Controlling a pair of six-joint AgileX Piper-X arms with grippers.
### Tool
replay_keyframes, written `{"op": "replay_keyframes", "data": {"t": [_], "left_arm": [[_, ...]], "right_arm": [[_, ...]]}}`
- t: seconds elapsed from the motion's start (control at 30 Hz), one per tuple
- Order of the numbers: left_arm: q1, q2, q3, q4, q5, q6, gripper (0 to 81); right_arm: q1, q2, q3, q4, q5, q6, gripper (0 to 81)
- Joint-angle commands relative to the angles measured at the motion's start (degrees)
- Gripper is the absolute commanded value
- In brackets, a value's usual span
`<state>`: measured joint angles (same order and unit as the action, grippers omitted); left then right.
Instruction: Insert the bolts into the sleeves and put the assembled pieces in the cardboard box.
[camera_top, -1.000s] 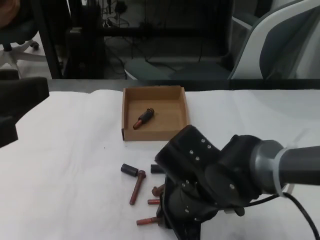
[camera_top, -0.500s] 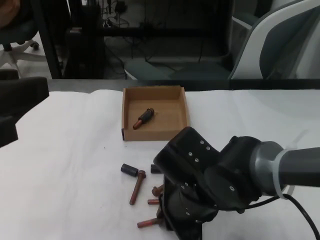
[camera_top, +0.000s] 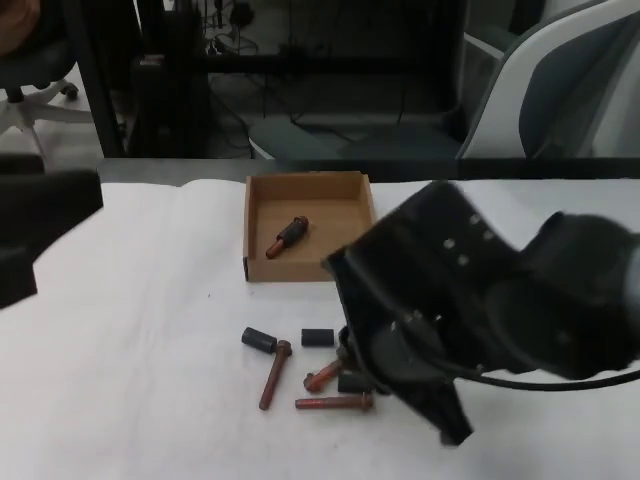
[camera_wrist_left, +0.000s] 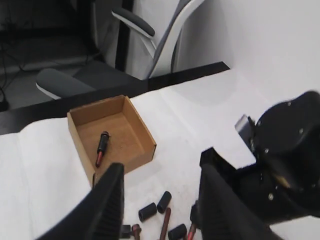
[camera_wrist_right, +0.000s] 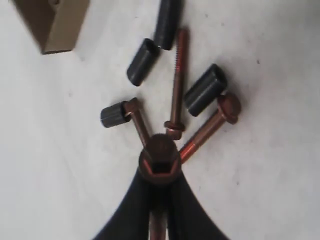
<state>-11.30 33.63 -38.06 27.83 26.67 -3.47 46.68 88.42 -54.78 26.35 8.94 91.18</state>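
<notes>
With a bolt (camera_wrist_right: 159, 159) pinched in it, the right tool (camera_wrist_right: 159, 175) has been raised off the loose bolts (camera_top: 335, 402) at the high view's lower centre, so a sleeve (camera_top: 317, 337) is judged to be needed next; the left tool (camera_wrist_left: 162, 162) is held spread.

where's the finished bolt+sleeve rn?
High view: the assembled piece lies on the floor of the box, left of centre and clear of the walls. The loose bolts lie outside it, nearer the robot.
</notes>
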Motion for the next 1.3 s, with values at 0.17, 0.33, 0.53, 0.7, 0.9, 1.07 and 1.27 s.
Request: {"op": "replay_keyframes", "data": {"t": [0.17,0.33,0.53,0.7,0.9,1.07,1.27], "left_arm": [[-0.2,8.2,-0.5,4.9,3.7,3.5,47.3],[-0.2,15.7,-0.8,5.1,5.1,9.5,47.3],[-1.9,24.1,-4.0,8.8,4.7,16.4,47.3],[-5.3,30.2,-7.4,11.9,4.0,26.6,47.3],[-8.2,36.3,-10.7,15.8,-5.0,45.6,47.3],[-8.3,39.8,-11.2,15.3,-8.3,62.6,47.3],[-8.3,43.7,-11.2,9.1,-7.8,70.9,47.3]], "right_arm": [[-0.3,-9.5,-0.1,1.8,2.7,-20.4,0.6],[-0.3,-14.8,-0.1,6.8,4.1,-32.4,0.6],[-1.5,-21.0,-0.1,10.2,3.6,-47.5,0.6],[-2.2,-25.3,-0.1,13.3,2.9,-56.2,0.6],[-5.4,-29.1,0.2,16.3,0.7,-63.5,0.6],[-9.7,-32.3,1.8,16.8,-3.8,-67.2,0.6],[-15.1,-34.8,2.7,18.0,-10.0,-71.6,0.6]]}}
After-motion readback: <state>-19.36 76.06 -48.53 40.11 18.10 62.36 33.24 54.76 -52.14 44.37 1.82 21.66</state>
